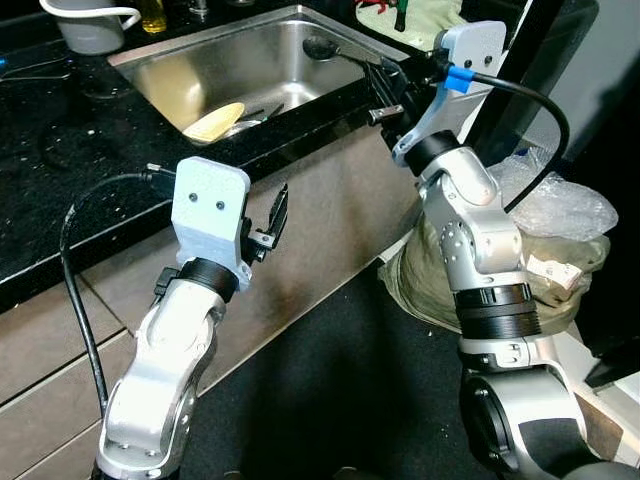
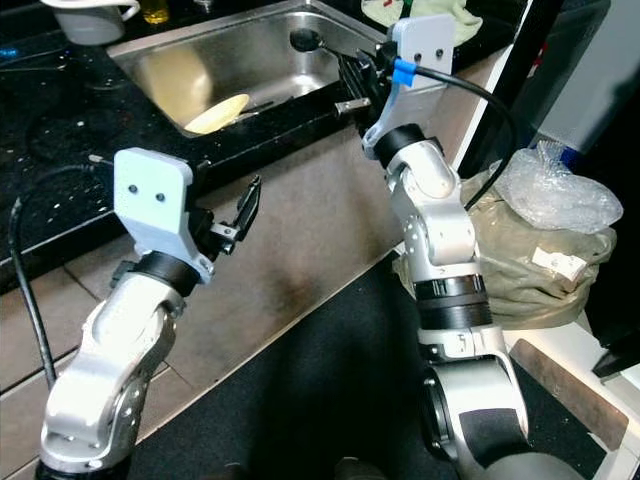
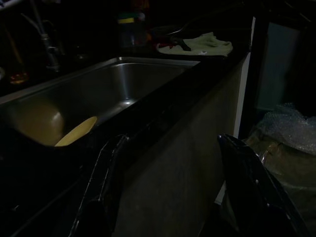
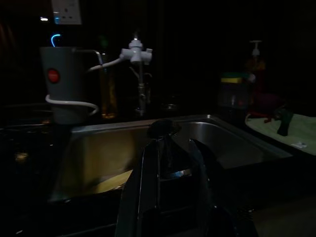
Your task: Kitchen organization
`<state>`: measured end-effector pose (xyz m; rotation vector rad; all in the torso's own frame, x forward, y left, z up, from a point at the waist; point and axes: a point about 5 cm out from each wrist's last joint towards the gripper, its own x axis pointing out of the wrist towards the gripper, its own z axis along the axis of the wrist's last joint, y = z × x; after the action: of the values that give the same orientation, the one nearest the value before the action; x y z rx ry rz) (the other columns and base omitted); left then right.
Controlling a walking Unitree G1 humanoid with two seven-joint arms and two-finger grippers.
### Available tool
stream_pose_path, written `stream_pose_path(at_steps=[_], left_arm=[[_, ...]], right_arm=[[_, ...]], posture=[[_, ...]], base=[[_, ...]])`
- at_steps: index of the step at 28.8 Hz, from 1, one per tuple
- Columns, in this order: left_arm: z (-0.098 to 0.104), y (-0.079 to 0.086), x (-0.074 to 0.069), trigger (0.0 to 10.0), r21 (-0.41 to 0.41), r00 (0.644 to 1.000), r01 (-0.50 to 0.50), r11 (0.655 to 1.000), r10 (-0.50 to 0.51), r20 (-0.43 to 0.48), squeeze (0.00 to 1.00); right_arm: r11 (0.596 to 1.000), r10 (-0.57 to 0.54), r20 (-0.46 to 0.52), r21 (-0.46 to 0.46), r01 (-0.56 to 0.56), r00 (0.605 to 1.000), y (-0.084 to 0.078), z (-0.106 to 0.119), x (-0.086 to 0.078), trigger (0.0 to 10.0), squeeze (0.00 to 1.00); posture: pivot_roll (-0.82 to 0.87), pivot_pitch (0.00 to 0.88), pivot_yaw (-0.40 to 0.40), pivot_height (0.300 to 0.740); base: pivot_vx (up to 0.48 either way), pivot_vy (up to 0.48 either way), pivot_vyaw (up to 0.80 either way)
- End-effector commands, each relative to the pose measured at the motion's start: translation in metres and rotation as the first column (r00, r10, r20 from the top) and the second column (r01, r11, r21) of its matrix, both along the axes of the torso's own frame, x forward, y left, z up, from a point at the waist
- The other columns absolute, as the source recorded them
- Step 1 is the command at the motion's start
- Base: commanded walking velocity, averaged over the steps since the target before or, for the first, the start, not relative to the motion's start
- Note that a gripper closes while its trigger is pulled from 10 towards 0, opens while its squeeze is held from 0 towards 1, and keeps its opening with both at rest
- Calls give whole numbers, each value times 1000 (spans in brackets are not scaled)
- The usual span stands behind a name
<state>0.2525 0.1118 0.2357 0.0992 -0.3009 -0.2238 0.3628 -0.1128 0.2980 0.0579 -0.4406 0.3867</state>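
Note:
A steel sink [image 1: 262, 52] is set in the black counter [image 1: 70, 150]. A pale yellow dish [image 1: 214, 122] lies in it beside a few dark utensils [image 1: 262, 113]. My right gripper [image 1: 378, 82] reaches over the sink's right rim. It is shut on the handle of a black ladle [image 1: 320, 47], whose round bowl [image 4: 164, 127] hangs above the basin. My left gripper [image 1: 276, 214] is open with nothing between its fingers [image 3: 111, 168]. It is held just out from the counter edge, above the height of the counter top, and short of the sink.
A grey kettle [image 1: 90, 25] and an oil bottle [image 1: 152, 14] stand behind the sink, with a white tap [image 4: 136, 53] to the right of them. A green cloth [image 1: 425, 20] lies right of the sink. A stuffed bag topped with plastic wrap [image 1: 555, 225] sits on the floor at my right.

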Motion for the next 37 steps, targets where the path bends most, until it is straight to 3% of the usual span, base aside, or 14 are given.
stream_pose_path(at_steps=[1,21,31,37], left_arm=[[0,1,-3,10000,7,1000,-4,1000,4,7,0],[2,3,-5,10000,11,1000,-11,1000,11,10,0],[2,2,-5,10000,9,1000,-11,1000,11,11,0],[2,1,-5,10000,-4,1000,-10,1000,10,2,0]], right_arm=[[1000,-6,10,11,6,1000,-2,1,0,10000,0],[1000,8,0,25,-8,1000,-2,-3,0,10000,0],[999,23,6,28,-23,1000,-2,0,0,10000,0],[993,-14,-34,-122,10,999,1,-5,6,10000,0]], posture=[[68,78,-69,740],[75,78,-73,740],[75,76,-76,740],[75,76,-78,740]], base=[[386,0,0],[388,0,0],[384,0,615],[54,0,0]])
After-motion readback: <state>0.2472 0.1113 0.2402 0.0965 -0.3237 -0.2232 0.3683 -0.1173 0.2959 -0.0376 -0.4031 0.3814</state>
